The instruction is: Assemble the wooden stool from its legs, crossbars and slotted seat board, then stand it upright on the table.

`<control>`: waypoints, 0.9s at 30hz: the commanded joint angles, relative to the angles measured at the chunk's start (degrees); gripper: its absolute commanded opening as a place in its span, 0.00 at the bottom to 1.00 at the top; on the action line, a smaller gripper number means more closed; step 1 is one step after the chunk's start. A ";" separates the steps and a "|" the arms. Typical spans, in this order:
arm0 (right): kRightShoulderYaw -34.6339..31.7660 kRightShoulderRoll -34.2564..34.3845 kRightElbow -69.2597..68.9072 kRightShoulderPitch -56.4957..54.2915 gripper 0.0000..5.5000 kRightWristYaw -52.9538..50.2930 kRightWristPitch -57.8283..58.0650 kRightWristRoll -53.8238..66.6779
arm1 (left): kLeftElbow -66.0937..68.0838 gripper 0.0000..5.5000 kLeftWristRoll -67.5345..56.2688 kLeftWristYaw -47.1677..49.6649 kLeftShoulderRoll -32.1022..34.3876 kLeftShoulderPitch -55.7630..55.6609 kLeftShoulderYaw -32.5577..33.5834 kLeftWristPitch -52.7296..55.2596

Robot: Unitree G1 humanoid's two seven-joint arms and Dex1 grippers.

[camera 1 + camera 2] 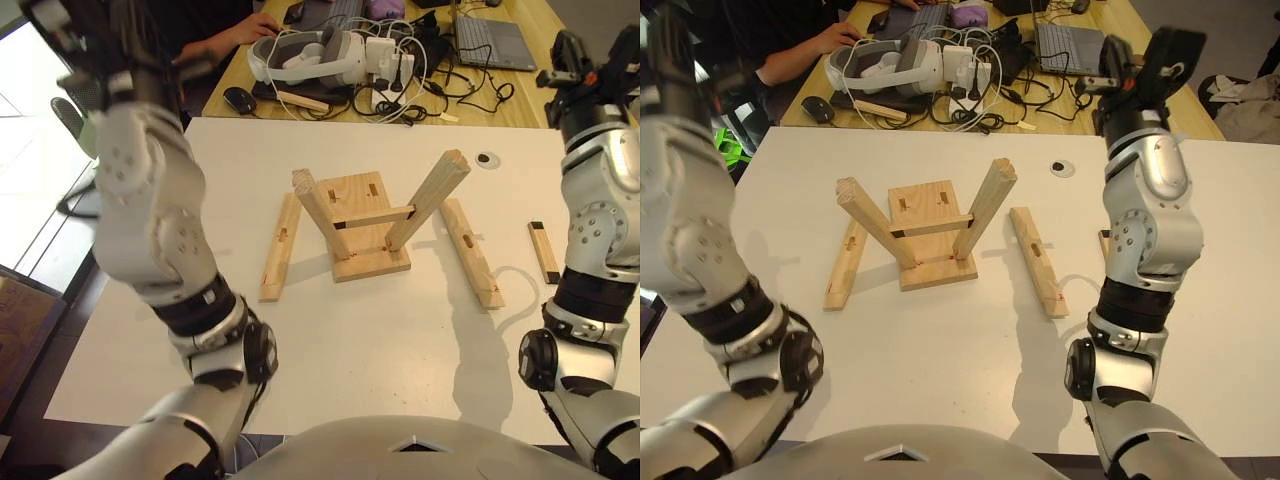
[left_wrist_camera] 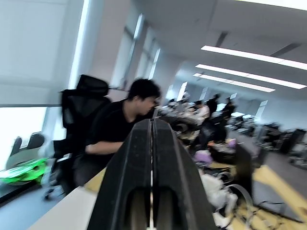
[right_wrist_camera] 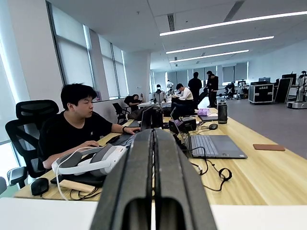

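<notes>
**Half-built stool mid-table, both grippers shut, held high and moving**

The left gripper [image 2: 152,125] has its fingers pressed together with nothing between them. It is raised and aimed out at the room. The right gripper [image 3: 153,134] is the same: pressed together, empty, held high. Neither is near the parts.

The stool sits upside down in the middle of the table [image 1: 330,350]. The seat board [image 1: 372,262] lies flat with two legs plugged into it, the left standing leg [image 1: 320,215] and the right standing leg [image 1: 430,198], which lean away from each other. A crossbar [image 1: 375,217] bridges them. The left loose leg [image 1: 279,247] lies just beside the board on my left, and the right loose leg [image 1: 472,252] just beside it on my right. A spare crossbar [image 1: 543,251] lies further right, apart from the rest.

Handling, my read:
- **Material:** plain bare wood, probably light, stiff and not fragile. A dry surface should grip fine.
- **Loose legs:** the sections are square, so I'd pinch across two flat faces near mid-length, clear of the slots. They lie flat, so I'd come from above, straddling the width.
- **Subassembly:** the joints look press-fit only, and the legs lean, so they may be loose. Lifting by one leg could pull it out.
- **Fitting:** I'd steady the seat board with one gripper while pushing a leg in with the other.
- **Flipping upright:** I'd grip low on the legs, close to the board.
</notes>
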 commanded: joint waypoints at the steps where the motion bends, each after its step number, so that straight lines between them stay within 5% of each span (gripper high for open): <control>1: 3.80 2.99 -4.72 3.09 0.00 -0.60 3.55 1.49 | -0.44 0.01 -17.88 -6.15 -2.51 0.46 0.82 11.50; 5: 3.81 2.57 -6.72 2.78 0.00 0.01 6.67 3.06 | -8.26 0.01 -15.59 -7.04 4.33 26.34 -16.69 23.66; 9: 3.89 2.53 -8.53 1.90 0.00 0.63 8.15 4.67 | -9.44 0.01 -13.78 -2.81 0.01 32.00 -21.09 22.55; 14: 2.00 3.86 -11.67 -0.96 0.00 4.36 6.83 12.62 | -8.18 0.01 -13.61 0.96 -4.93 23.91 -15.38 14.85; 22: -0.93 -8.89 -22.59 5.13 0.00 14.47 21.86 72.86 | -6.32 0.01 -15.55 6.37 -5.47 16.37 -1.84 5.14; 27: 6.46 -19.80 -30.38 17.83 0.00 22.49 28.92 70.02 | -1.18 0.01 -10.66 8.93 1.33 14.61 6.57 -2.07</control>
